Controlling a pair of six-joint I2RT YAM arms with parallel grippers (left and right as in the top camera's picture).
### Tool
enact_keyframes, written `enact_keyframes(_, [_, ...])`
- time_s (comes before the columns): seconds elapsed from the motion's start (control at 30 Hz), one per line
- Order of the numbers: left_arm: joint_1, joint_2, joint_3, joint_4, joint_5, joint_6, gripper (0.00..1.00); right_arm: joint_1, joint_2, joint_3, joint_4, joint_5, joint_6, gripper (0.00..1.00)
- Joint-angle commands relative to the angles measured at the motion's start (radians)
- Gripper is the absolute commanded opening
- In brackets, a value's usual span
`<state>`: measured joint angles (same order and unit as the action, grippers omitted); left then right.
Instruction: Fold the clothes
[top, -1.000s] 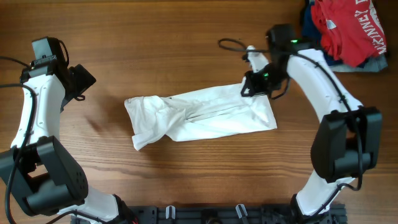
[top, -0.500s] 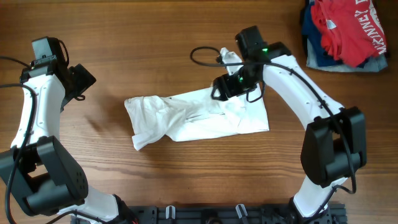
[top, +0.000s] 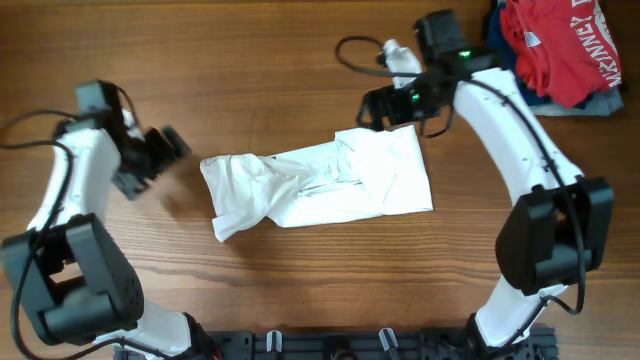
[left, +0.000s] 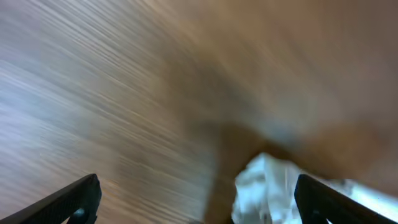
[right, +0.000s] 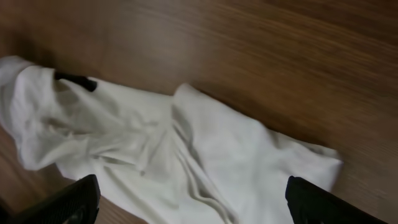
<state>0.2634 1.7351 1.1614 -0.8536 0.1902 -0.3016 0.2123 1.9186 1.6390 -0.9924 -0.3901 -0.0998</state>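
Note:
The white T-shirt (top: 320, 185) lies as a long crumpled band across the middle of the wooden table, its right end folded over. It also shows in the right wrist view (right: 186, 162) and, blurred, in the left wrist view (left: 273, 193). A bit of black lettering shows near its far end (right: 74, 79). My right gripper (top: 378, 108) is open and empty, just above the shirt's upper right edge. My left gripper (top: 165, 150) is open and empty, left of the shirt's left end.
A pile with a red garment with white lettering (top: 560, 45) on blue folded garments (top: 505, 60) sits at the back right corner. A dark rail (top: 380, 345) runs along the front edge.
My right gripper let go of the shirt's right end after folding it leftward, then rose back toward the upper right. My left arm moved right, toward the shirt's left end.

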Motion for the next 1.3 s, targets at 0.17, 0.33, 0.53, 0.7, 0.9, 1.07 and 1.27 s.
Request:
enact_keyframes(0.17, [-0.121,0.014,-0.266,0.236,0.319,0.116,1.00,-0.080,-0.017,0.018,0.040,0.039,-0.031,0.96])
enact_keyframes(0.33, [-0.155,0.013,-0.267,0.275,0.320,0.143,1.00,-0.080,-0.017,0.018,0.060,0.039,-0.029,0.96])
enact_keyframes(0.53, [-0.157,-0.006,-0.266,0.275,0.434,0.239,0.95,-0.080,-0.017,0.018,0.065,0.039,-0.029,0.96])
enact_keyframes(0.7, [-0.157,-0.034,-0.266,0.220,0.448,0.234,0.46,-0.080,-0.017,0.018,0.069,0.039,-0.029,0.96])
enact_keyframes(0.9, [-0.140,-0.046,-0.253,0.199,0.445,0.234,0.04,-0.078,-0.017,0.018,0.071,0.033,-0.027,0.96])
enact_keyframes(1.07, [-0.047,-0.119,-0.144,0.158,0.379,0.208,0.04,-0.073,-0.008,0.013,0.035,-0.032,-0.027,0.88])
enact_keyframes(1.27, [0.029,-0.201,0.018,0.035,0.197,0.216,0.04,-0.069,-0.005,-0.029,-0.014,-0.124,-0.020,0.27])
